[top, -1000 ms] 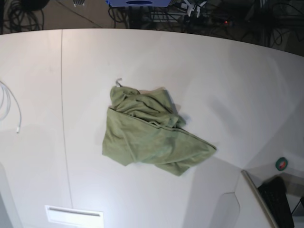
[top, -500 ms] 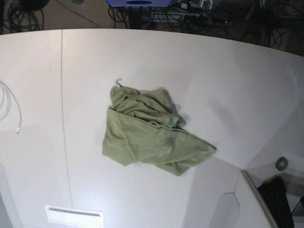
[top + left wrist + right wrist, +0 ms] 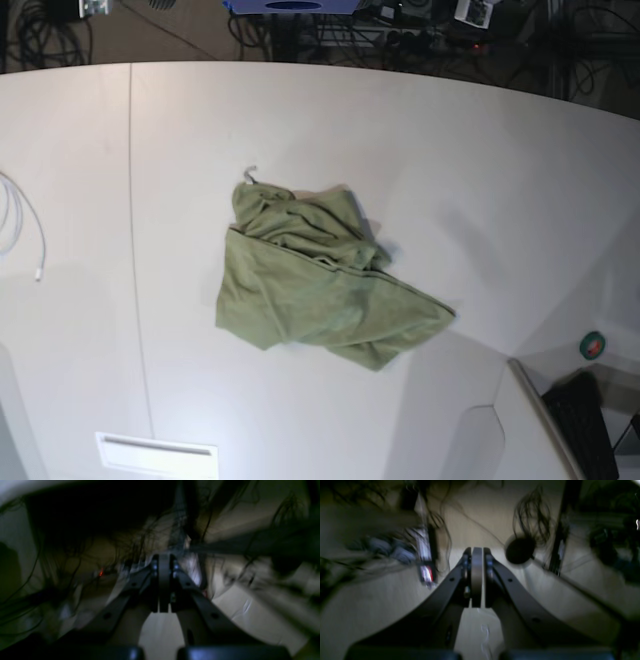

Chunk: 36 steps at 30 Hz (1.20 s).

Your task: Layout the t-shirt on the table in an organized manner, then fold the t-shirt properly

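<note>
The t-shirt (image 3: 318, 288) has not moved in the last second — it lies crumpled mid-surface (image 3: 450, 160), untouched. Both hands, left (image 3: 163, 585) and right (image 3: 477, 577), are closed on nothing and point off toward cables — layout has yet to begin.

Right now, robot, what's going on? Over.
Left gripper shut, empty. Right gripper shut, empty. T-shirt crumpled mid-table. Nothing on it.

A robotics lab or workshop: a broad white table (image 3: 420, 130) stands before tangled black cables (image 3: 55, 30) on the floor at 12 o'clock, with a white cord (image 3: 25, 225) at 9 o'clock.
</note>
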### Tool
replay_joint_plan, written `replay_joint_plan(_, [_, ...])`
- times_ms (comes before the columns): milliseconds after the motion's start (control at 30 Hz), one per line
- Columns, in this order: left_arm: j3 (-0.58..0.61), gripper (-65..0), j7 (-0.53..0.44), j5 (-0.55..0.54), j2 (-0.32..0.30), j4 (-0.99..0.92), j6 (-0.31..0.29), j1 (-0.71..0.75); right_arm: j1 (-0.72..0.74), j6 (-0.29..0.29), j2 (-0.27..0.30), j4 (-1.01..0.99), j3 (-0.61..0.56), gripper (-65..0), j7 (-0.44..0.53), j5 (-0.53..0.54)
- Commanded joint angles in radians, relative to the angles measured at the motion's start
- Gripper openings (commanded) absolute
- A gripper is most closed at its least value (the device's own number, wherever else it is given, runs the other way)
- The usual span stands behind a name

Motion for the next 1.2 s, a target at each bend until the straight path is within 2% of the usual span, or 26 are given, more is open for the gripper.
replay_joint_plan(0, [-0.002,-65.0,-0.016,-0.024,-0.017,0.028,0.002,0.012,0.008,-0.006,0.003,0.045,0.002,-65.0,0.022,-0.001])
replay_joint_plan(133, [-0.003,-65.0,-0.014,-0.13,-0.049,0.048,0.002,-0.062,0.118,-0.006,0.002,0.085,-0.006,-65.0,0.022,0.003])
replay_joint_plan(200, [-0.037,-65.0,0.006,-0.161,-0.054,0.044,0.002,-0.097,0.186,-0.006,0.003,0.082,-0.048,-65.0,0.019,0.003])
replay_joint_plan(333, [-0.152,-65.0,0.208,-0.17,-0.045,0.057,0.002,-0.208,0.336,-0.006,0.003,0.084,-0.162,-65.0,-0.077,0.003])
replay_joint_plan(400, [-0.206,-65.0,0.26,-0.166,-0.02,0.057,0.002,-0.257,0.418,-0.006,0.003,0.079,-0.21,-50.0,-0.142,0.003])
replay_joint_plan(467, [-0.279,-65.0,0.262,-0.164,-0.003,0.054,0.002,-0.298,0.497,-0.006,0.003,0.078,-0.271,-33.3,-0.195,0.003])
replay_joint_plan(533, [-0.35,-65.0,0.262,-0.164,0.012,0.055,0.002,-0.337,0.563,-0.006,0.005,0.078,-0.328,-22.1,-0.214,0.002])
replay_joint_plan(567, [-0.382,-65.0,0.263,-0.164,0.023,0.057,0.002,-0.357,0.602,-0.006,0.008,0.076,-0.354,-20.0,-0.214,0.0])
replay_joint_plan(633, [-0.422,-65.0,0.268,-0.164,0.03,0.051,-0.002,-0.389,0.682,-0.006,0.01,0.036,-0.395,-19.7,-0.214,-0.001])
replay_joint_plan(800, [-0.444,-65.0,0.27,-0.164,0.029,0.029,-0.002,-0.398,0.872,-0.006,0.01,-0.139,-0.466,-19.7,-0.215,-0.003])
replay_joint_plan(833, [-0.444,-63.7,0.27,-0.169,0.029,0.029,-0.002,-0.397,0.898,-0.006,0.01,-0.177,-0.478,-19.7,-0.215,-0.003])
replay_joint_plan(933, [-0.445,-40.3,0.267,-0.17,0.034,0.029,-0.002,-0.377,0.949,-0.008,0.008,-0.258,-0.507,-19.7,-0.214,-0.003])
replay_joint_plan(1000, [-0.441,-30.8,0.267,-0.17,0.037,0.037,-0.002,-0.369,0.979,-0.043,0.006,-0.297,-0.53,-19.7,-0.214,-0.004])
replay_joint_plan(1033, [-0.438,-28.5,0.268,-0.17,0.037,0.038,-0.002,-0.369,0.996,-0.083,0.01,-0.314,-0.549,-19.7,-0.212,-0.014])
replay_joint_plan(1100, [-0.434,-28.3,0.268,-0.172,0.038,0.035,-0.002,-0.37,1.03,-0.157,0.01,-0.347,-0.609,-19.7,-0.214,-0.078])
replay_joint_plan(1167, [-0.434,-28.3,0.268,-0.172,0.041,0.035,-0.002,-0.372,1.054,-0.18,0.008,-0.38,-0.656,-19.7,-0.214,-0.144])
